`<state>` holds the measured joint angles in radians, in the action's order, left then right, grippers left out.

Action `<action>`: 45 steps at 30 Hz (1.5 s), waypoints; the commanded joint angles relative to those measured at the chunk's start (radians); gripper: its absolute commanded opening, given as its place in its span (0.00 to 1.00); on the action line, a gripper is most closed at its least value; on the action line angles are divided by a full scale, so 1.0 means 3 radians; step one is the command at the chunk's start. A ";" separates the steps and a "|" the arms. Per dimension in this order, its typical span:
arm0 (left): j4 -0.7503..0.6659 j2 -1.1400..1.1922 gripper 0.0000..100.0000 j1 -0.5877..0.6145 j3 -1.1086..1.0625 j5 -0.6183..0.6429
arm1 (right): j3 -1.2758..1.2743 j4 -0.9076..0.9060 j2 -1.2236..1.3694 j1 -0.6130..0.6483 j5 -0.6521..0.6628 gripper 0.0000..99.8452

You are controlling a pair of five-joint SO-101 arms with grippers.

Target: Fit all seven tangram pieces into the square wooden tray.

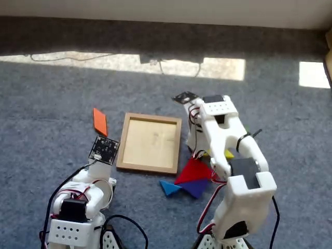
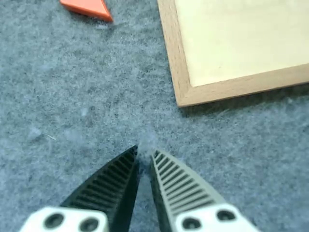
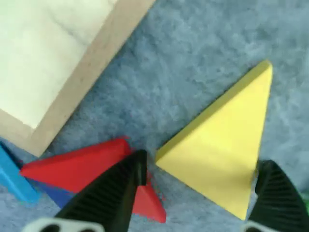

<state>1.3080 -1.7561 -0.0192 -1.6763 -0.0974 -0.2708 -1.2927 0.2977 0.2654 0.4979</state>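
At the near edge of the grey carpet (image 1: 46, 104), the left arm (image 1: 78, 207) and the right arm (image 1: 238, 192) stand side by side. The left gripper (image 2: 146, 154) hangs over bare carpet just near of the tray's near-left corner. Its jaws are drawn to a narrow slit and hold nothing.

To the right, a cluster of pieces lies beside the tray's near-right corner. A small blue triangle (image 1: 168, 187) is nearest, with a dark purple piece (image 1: 197, 188) just beside it. A large red triangle (image 1: 195, 169) rests partly over the purple piece. Just beyond, the right gripper (image 3: 203, 169) is spread wide, one finger on each side of the yellow triangle (image 3: 219, 150). Whether the pads touch the piece cannot be determined.

The square wooden tray (image 1: 148, 167) lies flat between the arms, with no piece placed in it yet. An orange parallelogram (image 1: 100, 122) lies apart, just left of the tray's far-left corner.

Handling: the pieces appear to be thin, rigid, light plates with smooth faces. Expect them to slide on the carpet rather than flex. Take the yellow triangle across two of its edges, near its middle, with the fingers low against the carpet. A hold near a pointed corner is likely to let the piece pivot or slip out.
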 commanded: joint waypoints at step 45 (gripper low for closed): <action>-0.0005 -0.0069 0.01 -0.0043 -0.0069 0.0031 | 0.0110 0.0586 -0.0642 0.0187 -0.1243 0.35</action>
<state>1.3080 -1.7561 -0.0192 -1.6763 -0.0974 -0.2616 -1.1838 0.1657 0.2977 0.1772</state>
